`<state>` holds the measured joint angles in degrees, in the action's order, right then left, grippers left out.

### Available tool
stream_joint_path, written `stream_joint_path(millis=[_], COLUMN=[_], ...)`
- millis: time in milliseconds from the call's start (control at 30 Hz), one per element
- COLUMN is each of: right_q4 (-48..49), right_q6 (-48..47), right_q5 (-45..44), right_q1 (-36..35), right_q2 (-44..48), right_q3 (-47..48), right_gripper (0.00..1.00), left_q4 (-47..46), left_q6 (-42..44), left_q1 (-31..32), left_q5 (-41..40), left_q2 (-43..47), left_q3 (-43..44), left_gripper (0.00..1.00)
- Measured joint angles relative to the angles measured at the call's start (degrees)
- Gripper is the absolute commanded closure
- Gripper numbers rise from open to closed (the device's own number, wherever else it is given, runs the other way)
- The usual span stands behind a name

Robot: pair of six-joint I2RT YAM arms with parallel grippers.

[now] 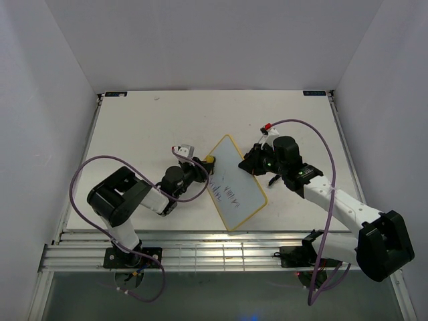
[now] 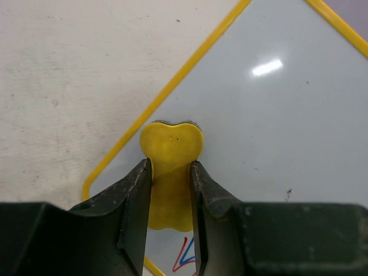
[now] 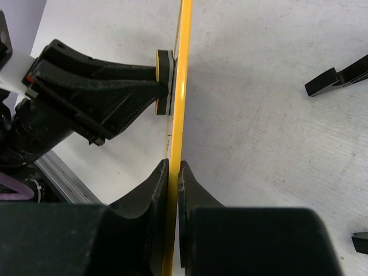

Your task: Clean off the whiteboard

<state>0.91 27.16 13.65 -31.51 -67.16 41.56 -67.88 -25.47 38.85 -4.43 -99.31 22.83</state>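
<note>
The whiteboard (image 1: 235, 188) stands tilted at the table's middle, its yellow frame seen edge-on (image 3: 184, 57) in the right wrist view. Red and blue handwriting (image 2: 187, 256) marks its lower part (image 1: 229, 194). My left gripper (image 2: 171, 165) is shut on a small yellow eraser (image 2: 171, 141), which is pressed against the board face (image 2: 264, 121) near its upper left edge (image 1: 210, 161). My right gripper (image 3: 173, 168) is shut on the board's yellow frame, holding it at its upper right edge (image 1: 250, 164).
Two black feet lie loose on the table to the right of the board (image 3: 338, 79), (image 3: 361, 241); one shows under the right arm (image 1: 274, 179). Metal rails (image 1: 200, 251) run along the near table edge. White walls enclose the table.
</note>
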Motion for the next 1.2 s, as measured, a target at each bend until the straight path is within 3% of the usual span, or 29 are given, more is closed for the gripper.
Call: stream_joint_path(millis=[367,633,1200], right_q4=[-0.07,-2.47,-0.79], right_q6=[1.40,3.43,5.53], right_q5=[-0.26,-1.60,-0.72], right_q1=[0.04,0.02,1.64], right_q2=[-0.63,-1.22,-6.64], right_q3=[0.46,2.03,4.79], right_gripper=[0.92,0.92,0.92], left_q4=[-1.57,-7.98,-17.40], left_q6=[2.75,6.38,7.80], left_q1=[-1.95,7.23,18.38], left_q5=[2.86,-3.19,-12.59], left_q2=[-2.75,-1.97,-5.27], left_q3=[2.99,-0.02,-0.85], left_gripper=[0.97,0.97,0.99])
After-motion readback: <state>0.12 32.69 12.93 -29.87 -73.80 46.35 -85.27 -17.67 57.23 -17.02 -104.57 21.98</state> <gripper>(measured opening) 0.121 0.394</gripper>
